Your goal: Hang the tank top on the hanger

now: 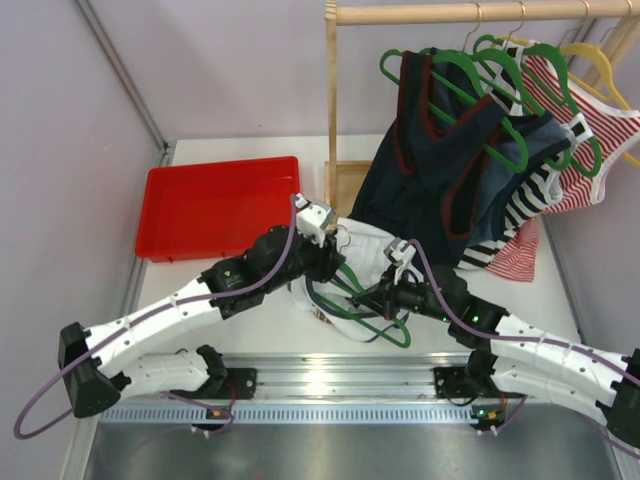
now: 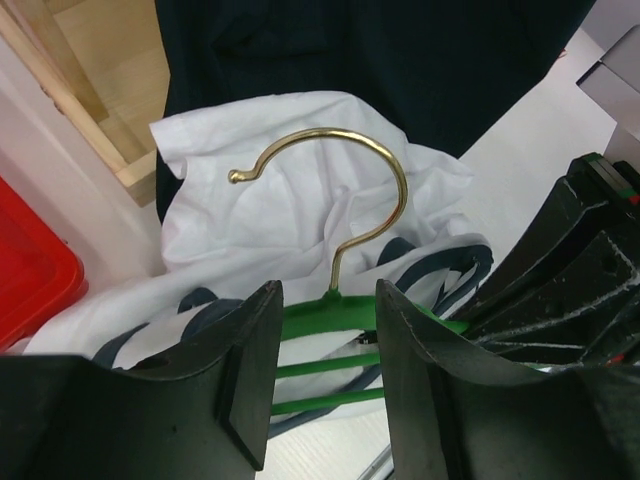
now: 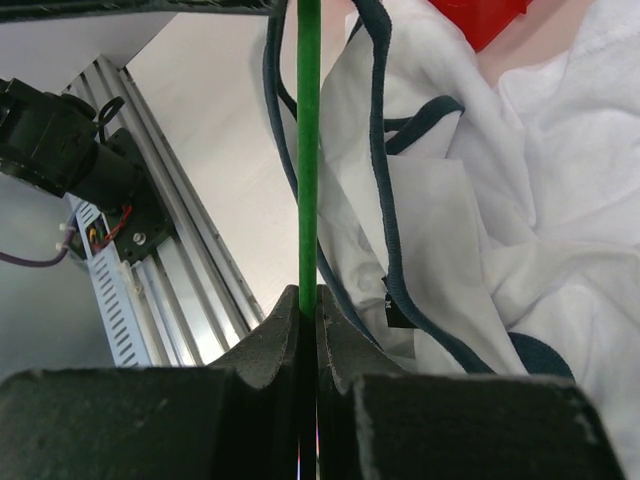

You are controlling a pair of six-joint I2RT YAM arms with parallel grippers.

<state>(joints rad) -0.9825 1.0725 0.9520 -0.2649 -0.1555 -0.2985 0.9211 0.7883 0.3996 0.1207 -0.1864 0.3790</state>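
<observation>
The right gripper (image 3: 308,300) clamps a green arm of the hanger (image 3: 308,150), held well above the table with the crumpled tank top (image 2: 290,200) around and below it; the left gripper (image 2: 328,300), jaws apart and empty, faces the base of the hook (image 2: 398,170), which points away.

Tank top (image 2: 290,190), white cloth, matt and creased, with navy trim; hanger (image 3: 308,150), smooth green plastic with a glossy brass-coloured metal hook (image 2: 404,190); tray (image 1: 220,205), glossy red plastic; rail (image 1: 450,12), pale matt wood.
</observation>
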